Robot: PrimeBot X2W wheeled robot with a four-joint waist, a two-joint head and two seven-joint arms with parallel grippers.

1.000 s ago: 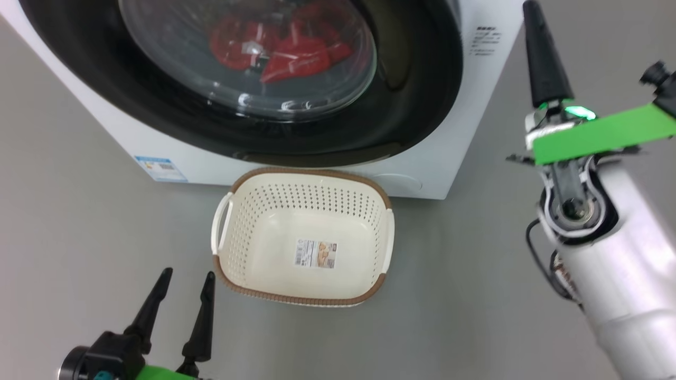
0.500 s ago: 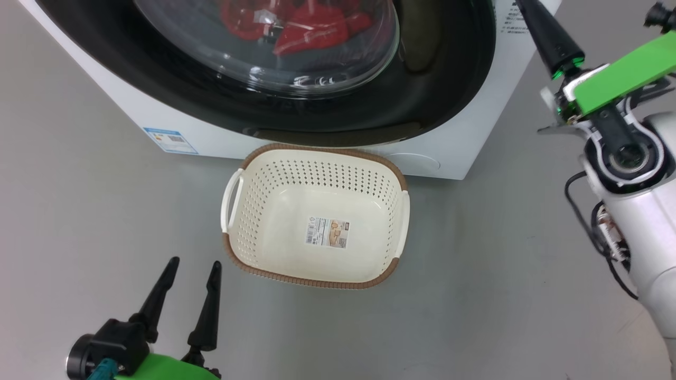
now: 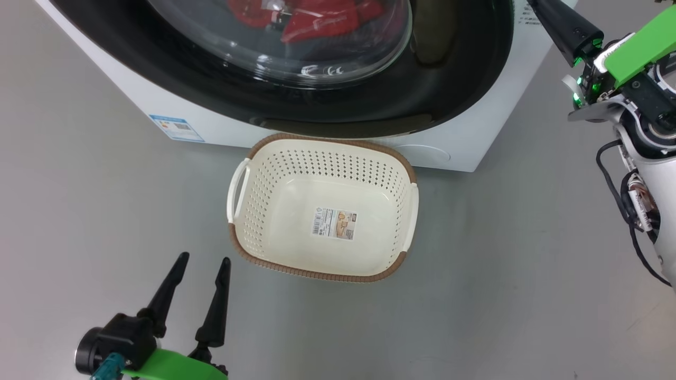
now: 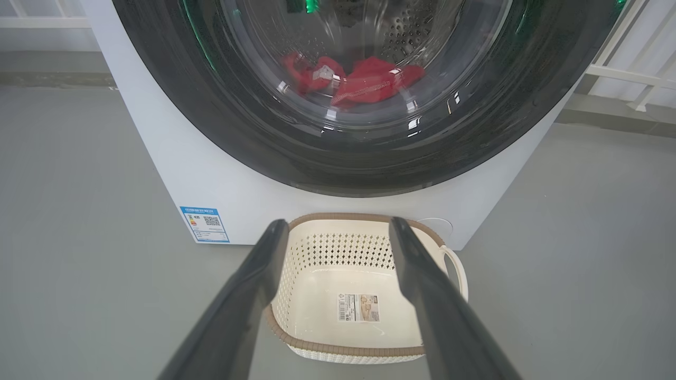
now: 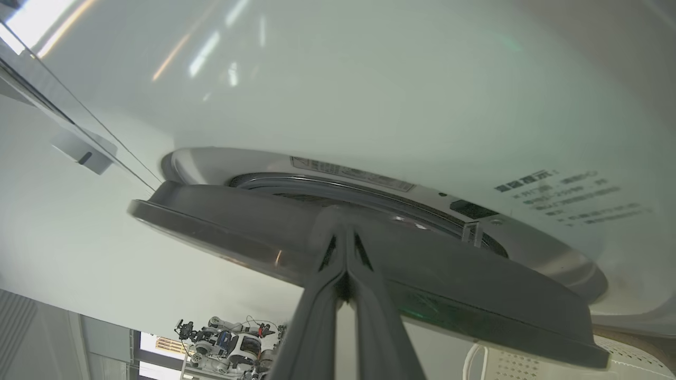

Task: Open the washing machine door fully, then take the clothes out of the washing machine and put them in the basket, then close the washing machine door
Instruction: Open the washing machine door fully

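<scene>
Two dark fingers pressed tight together form the right gripper (image 5: 344,235). It holds nothing, and its tips lie against the edge of the washing machine door (image 5: 237,232), whose black rim seems to stand a little off the white front of the washing machine (image 3: 222,129) at that side. The step in hand is, by my reading, opening the door. It goes best if the tips hook behind the rim rather than skate over its glossy face, then pull along an arc about the hinge, which I take to be on the opposite side, with the wrist turning so the fingers do not slip off. The clothes (image 3: 317,24), red, lie inside the drum behind the bulging glass, so nothing can be fetched until the door is wide. The basket (image 3: 322,276) stands empty on the floor (image 3: 501,264), just before the machine and under the door's lowest curve. The rim looks likely to pass above the basket's brown edge, yet the margin seems slim and worth watching. The left gripper (image 3: 204,258) hangs spread wide and empty, near the basket's near corner but apart from it, out of the door's path. Open floor lies on both sides of the basket, room enough for the pulling arm to draw back.
</scene>
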